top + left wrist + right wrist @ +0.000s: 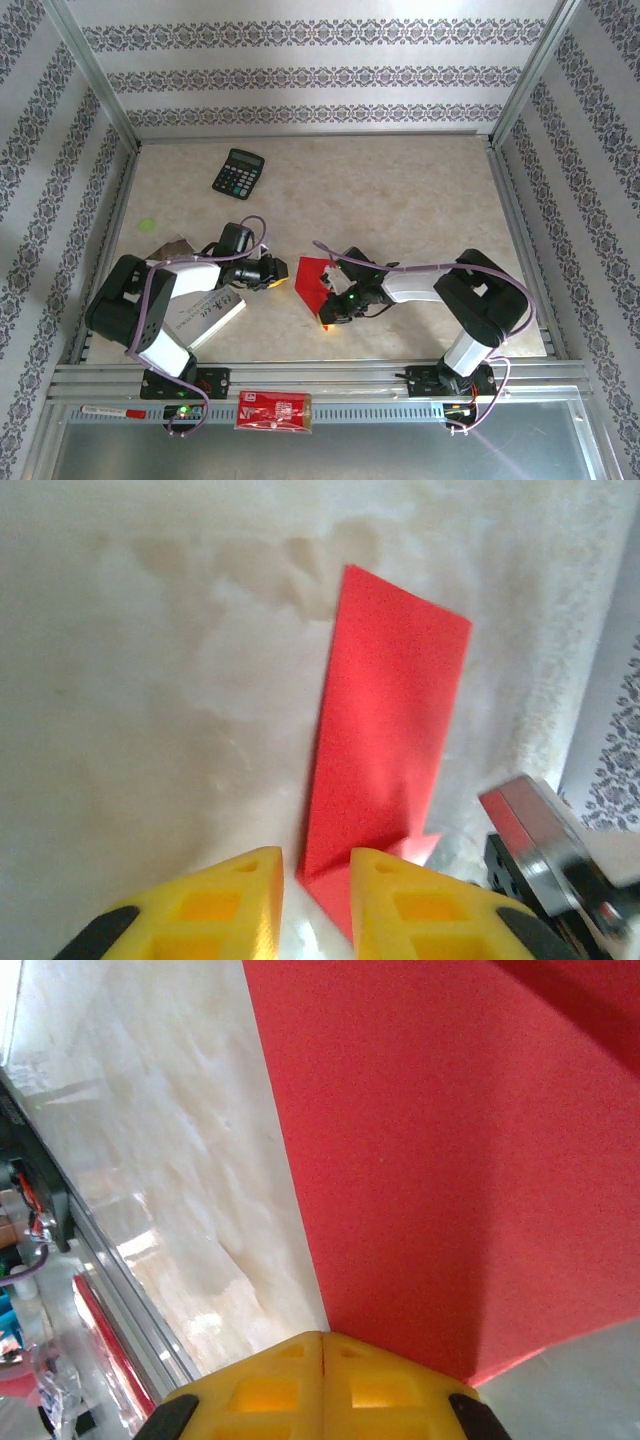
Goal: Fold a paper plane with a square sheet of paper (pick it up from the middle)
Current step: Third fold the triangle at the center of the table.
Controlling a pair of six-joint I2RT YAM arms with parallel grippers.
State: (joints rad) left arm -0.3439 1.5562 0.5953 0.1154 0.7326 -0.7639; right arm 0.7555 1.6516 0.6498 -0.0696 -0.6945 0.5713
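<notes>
– Starting big: a pale marbled tabletop (420,200), and on its near half, between the two arms, the thin bright red paper sheet (312,278), already folded over into a longer, narrower shape.

– Looks like a crease being set, I'd say. To do that well, one side should pin the paper flat while the other runs along the fold line. Match the edges first, or the nose comes out crooked.

– Now the right gripper (322,1350): yellow fingers pressed tight together, no gap at all, tips right at the sheet's edge.

– Nipping it, or just pushing down on it?

– Can't tell from the wrist view. Paper this thin would vanish in that seam.

– And the left gripper (315,865)?

– Its fingers stand a narrow slot apart and carry nothing. The sheet's near corner shows through the gap, just beyond the tips. No contact that I can make out.
</notes>
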